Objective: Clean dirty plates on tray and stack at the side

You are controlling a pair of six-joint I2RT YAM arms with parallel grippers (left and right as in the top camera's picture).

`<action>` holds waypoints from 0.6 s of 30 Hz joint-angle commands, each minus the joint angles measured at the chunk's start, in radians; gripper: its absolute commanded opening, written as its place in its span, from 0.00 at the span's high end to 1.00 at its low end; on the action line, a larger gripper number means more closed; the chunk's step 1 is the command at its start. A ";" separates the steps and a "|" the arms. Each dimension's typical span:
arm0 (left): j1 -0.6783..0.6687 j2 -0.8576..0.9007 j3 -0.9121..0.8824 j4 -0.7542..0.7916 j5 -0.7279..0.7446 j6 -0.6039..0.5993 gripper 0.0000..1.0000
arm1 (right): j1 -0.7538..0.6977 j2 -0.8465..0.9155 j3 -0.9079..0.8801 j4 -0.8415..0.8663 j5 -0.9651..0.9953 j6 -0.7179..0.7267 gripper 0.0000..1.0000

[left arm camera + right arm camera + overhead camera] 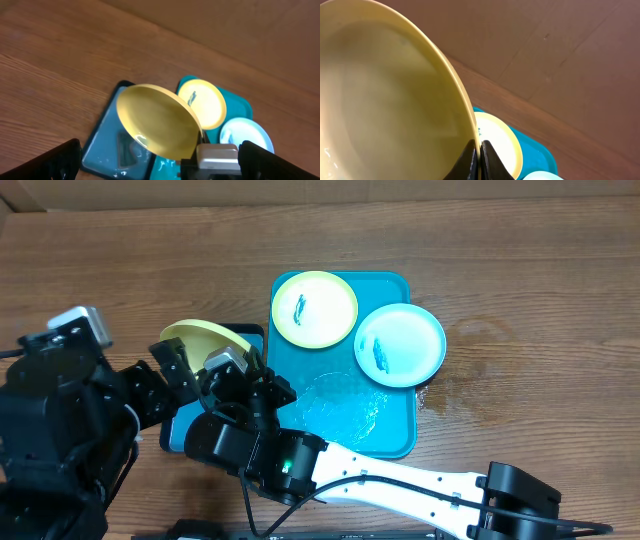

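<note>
My right gripper (479, 159) is shut on the rim of a yellow-green plate (390, 100) and holds it tilted on edge. In the overhead view this plate (200, 336) hangs over the small tray, with the right gripper (236, 350) at its right edge. My left gripper (160, 172) is wide open and empty above the held plate (157, 120), and shows at the left in the overhead view (172, 375). A second yellow-green plate (314, 308) with a dark blue smear and a pale blue-white plate (400, 345) with a smear lie on the teal tray (385, 435).
A smaller dark-rimmed blue tray (102, 142) with a grey sponge (127, 145) and some water sits left of the teal tray, under the held plate. Water pools on the teal tray's near part (350, 408). A wet patch (440, 392) marks the wood right of the tray.
</note>
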 commanded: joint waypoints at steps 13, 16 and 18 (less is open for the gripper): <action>0.005 -0.002 0.024 -0.010 -0.080 0.016 0.00 | 0.005 -0.044 0.021 0.031 0.168 0.000 0.96; 0.005 -0.002 0.024 -0.009 -0.080 0.016 0.00 | 0.010 -0.044 0.021 0.057 0.179 -0.055 0.96; 0.005 -0.002 0.024 -0.009 -0.080 0.016 0.00 | 0.017 -0.044 0.021 0.082 0.179 -0.099 0.96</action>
